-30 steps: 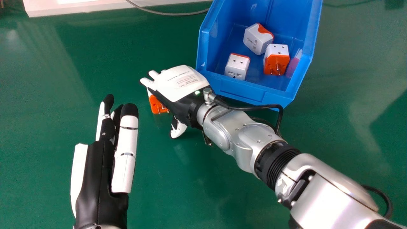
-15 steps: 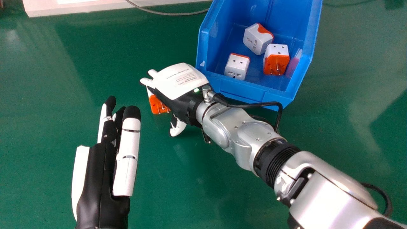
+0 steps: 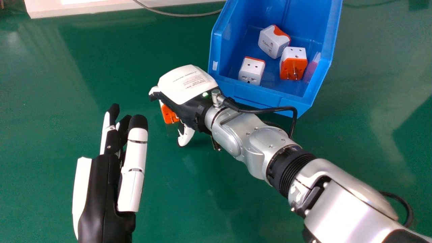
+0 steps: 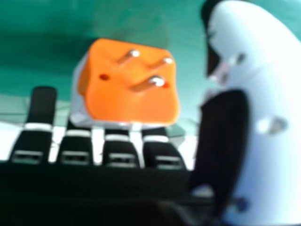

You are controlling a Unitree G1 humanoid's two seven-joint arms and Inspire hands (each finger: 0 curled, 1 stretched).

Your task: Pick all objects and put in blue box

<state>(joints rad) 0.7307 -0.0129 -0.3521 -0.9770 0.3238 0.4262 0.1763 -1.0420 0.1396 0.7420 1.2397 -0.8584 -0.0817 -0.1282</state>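
My right hand (image 3: pixel 189 87) is palm-down over the table, left of the blue box (image 3: pixel 256 98), its fingers partly bent beside a white and orange plug adapter (image 3: pixel 169 114) resting under its edge. In the right hand view the adapter (image 4: pixel 134 96) has its pins facing out and lies against the fingers of my right hand (image 4: pixel 120 153), with a gap between it and the thumb. Three similar adapters lie inside the box: one at the near left (image 3: pixel 251 71), one at the right (image 3: pixel 293 64), one farther back (image 3: pixel 271 42). My left hand (image 3: pixel 108 182) is idle at the lower left, fingers straight.
The green table (image 3: pixel 50 84) extends around the box and both hands. A grey cable (image 3: pixel 182 15) runs along the far edge beside a white ledge (image 3: pixel 84 8). A black cable (image 3: pixel 266 110) loops from my right wrist near the box's front wall.
My right hand's fingers have bent downward, and the hand has tilted and shifted slightly. The adapter beneath has turned a little and edged toward the robot. My left hand has drawn back slightly.
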